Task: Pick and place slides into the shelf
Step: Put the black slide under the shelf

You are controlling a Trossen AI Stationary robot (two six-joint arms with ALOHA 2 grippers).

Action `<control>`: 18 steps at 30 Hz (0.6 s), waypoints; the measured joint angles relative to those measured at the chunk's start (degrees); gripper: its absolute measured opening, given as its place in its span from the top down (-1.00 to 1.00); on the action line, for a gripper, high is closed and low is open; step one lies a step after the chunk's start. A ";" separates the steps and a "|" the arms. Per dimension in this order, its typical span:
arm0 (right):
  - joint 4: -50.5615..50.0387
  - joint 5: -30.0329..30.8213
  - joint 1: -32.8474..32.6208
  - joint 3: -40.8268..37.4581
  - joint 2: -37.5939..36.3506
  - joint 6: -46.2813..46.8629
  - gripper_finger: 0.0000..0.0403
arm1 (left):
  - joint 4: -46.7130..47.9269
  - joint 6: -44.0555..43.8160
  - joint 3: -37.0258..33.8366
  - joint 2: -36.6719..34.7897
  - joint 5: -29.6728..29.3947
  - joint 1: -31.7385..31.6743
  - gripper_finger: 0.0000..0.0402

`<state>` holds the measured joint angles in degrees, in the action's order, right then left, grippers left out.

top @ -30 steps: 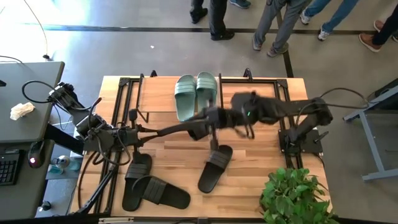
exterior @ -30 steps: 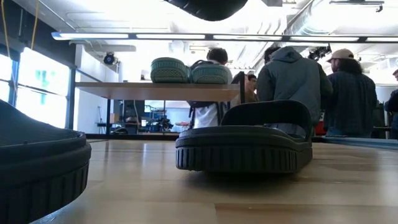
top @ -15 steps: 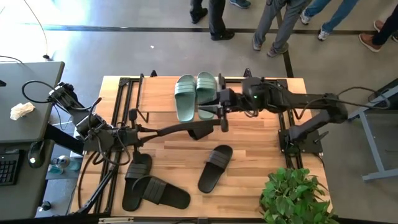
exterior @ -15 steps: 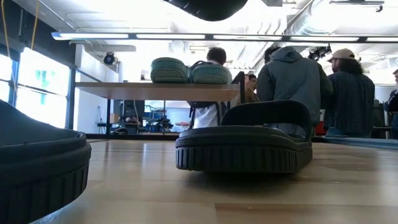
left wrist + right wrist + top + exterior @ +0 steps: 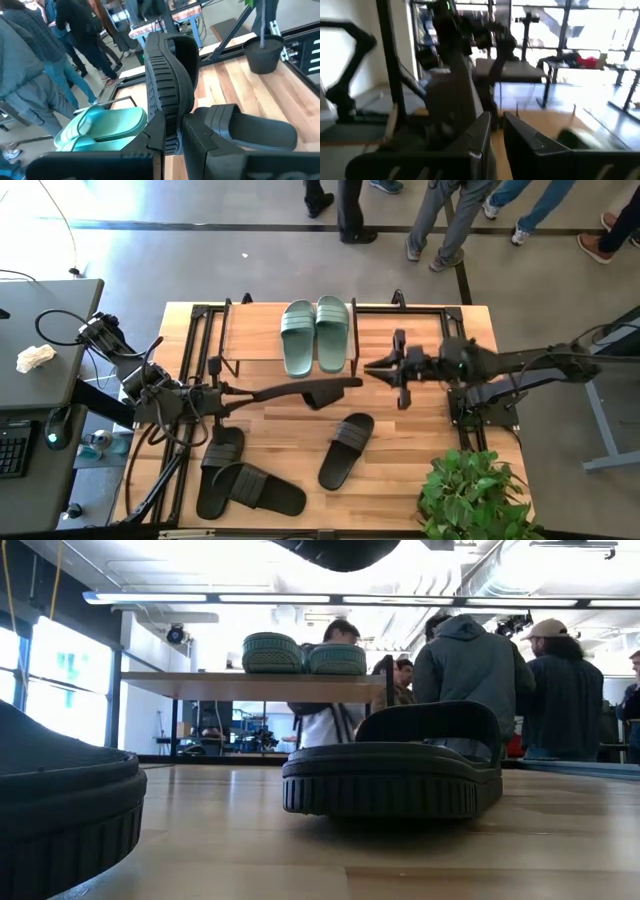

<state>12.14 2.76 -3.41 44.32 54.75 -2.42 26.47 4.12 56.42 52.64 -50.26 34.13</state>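
Left fingers clamp a black slide over the wooden bench, people walking by behind.

The left gripper (image 5: pixel 172 135) is pinched tight on the edge of a black slide (image 5: pixel 325 388) held just in front of the shelf (image 5: pixel 250 332), where the green pair (image 5: pixel 317 334) lies on top. Three black slides (image 5: pixel 345 450) lie on the bench (image 5: pixel 400 445) nearer the plant (image 5: pixel 475 498). The right gripper (image 5: pixel 392 367) hangs beside the shelf, fingers nearly together, holding nothing. People (image 5: pixel 470 675) stand beyond.
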 joint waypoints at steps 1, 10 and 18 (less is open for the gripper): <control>-0.19 1.71 -0.55 -1.33 -0.28 0.04 0.77 | -0.17 0.00 0.00 -0.01 0.20 0.00 0.88; 0.58 4.55 -2.37 -6.14 -0.45 3.67 0.30 | -1.17 -0.03 0.00 -0.02 -0.26 -0.01 0.88; -0.17 4.54 -4.68 -6.14 -0.45 3.53 0.12 | -1.11 0.00 0.00 -0.02 -0.83 0.00 0.88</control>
<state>11.98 7.30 -8.09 38.17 54.30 1.10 25.36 4.12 56.42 52.62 -51.09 34.13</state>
